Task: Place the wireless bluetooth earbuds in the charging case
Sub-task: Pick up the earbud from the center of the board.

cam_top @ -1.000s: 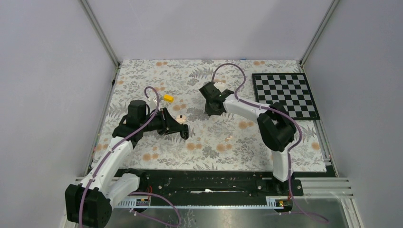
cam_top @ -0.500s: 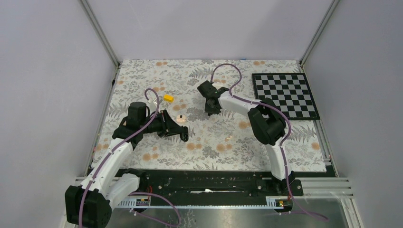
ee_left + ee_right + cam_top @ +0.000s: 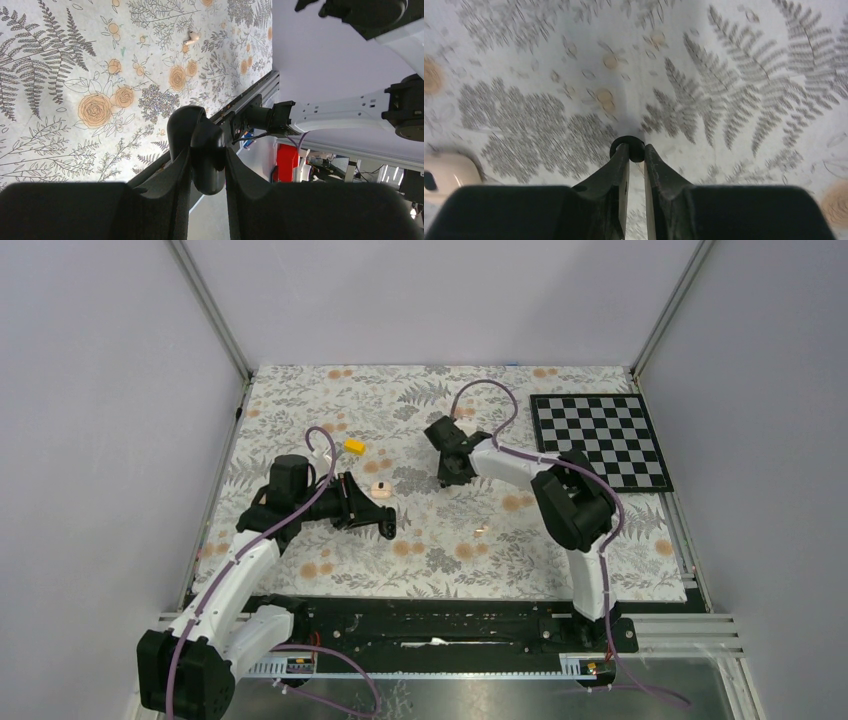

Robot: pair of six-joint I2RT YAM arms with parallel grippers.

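Earbud, right wrist view: small black nub pinched at the tips of right gripper, whose fingers are closed on it. Left wrist view: charging case, black oval pod, clamped between the fingers of left gripper. Top view: yellow block lies beyond left gripper; the two grippers are well apart.

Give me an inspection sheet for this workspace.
Surface: floral-print tablecloth, flat.
Job's things: black oval charging pod in left gripper; tiny black rounded earbud in right gripper; second earbud, beige, on the cloth.
Clutter: black-and-white chequered mat, small yellow block, small beige piece.
Grippers: both shut on their loads.
Cables: purple cables along both arms.
Surroundings: pale grey walls, aluminium frame posts.
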